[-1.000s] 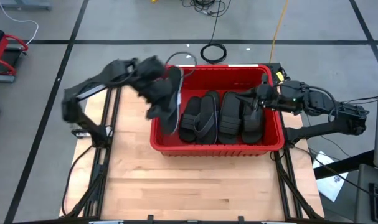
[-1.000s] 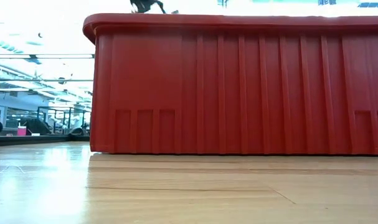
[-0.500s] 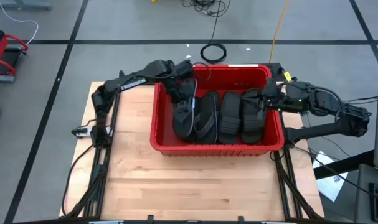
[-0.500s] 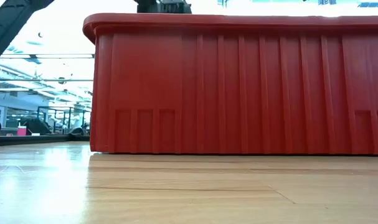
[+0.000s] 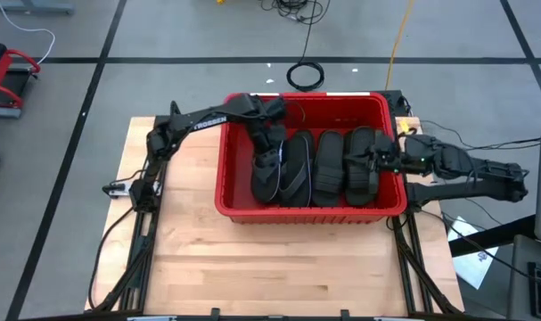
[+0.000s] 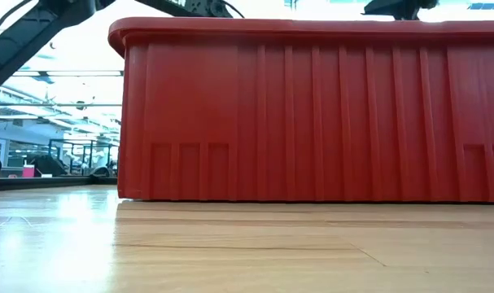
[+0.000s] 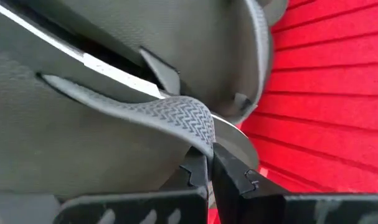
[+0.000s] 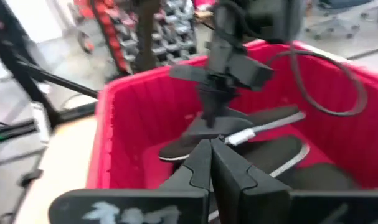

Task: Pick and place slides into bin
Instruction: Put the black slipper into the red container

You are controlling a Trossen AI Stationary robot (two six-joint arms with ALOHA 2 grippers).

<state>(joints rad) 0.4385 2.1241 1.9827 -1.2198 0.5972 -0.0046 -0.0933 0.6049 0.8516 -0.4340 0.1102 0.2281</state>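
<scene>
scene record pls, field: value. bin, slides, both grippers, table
bin: red crate at the table's far edge, upright
slides in bin: a row of dark sandals side by side, exact count unclear
left gripper: inside the bin's left end, shut on the ribbed strap of a flip-flop
right gripper: at the bin's right end over the rightmost slide, shut, nothing visibly held
table: wooden top, no slides seen on it outside the bin
</scene>
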